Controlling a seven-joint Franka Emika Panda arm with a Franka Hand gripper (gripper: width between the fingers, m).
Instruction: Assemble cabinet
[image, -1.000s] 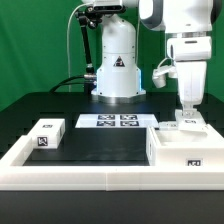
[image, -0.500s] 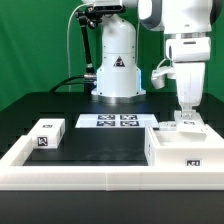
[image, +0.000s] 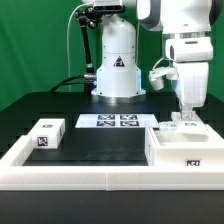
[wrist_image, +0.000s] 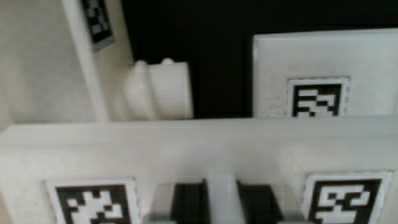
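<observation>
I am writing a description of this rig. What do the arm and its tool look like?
The arm is white with dark joints. Its rounded base bears a black triangle mark. A black cable runs beside the base. The tool is boxy and white.

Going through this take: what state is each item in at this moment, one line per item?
end effector: lowered just over the big box; nearly shut.
big box: standing on the table at the exterior view's right, tag facing the camera.
small block: lying loose at the exterior view's left, apart from the box, not held.
marker board: lying flat.
</observation>
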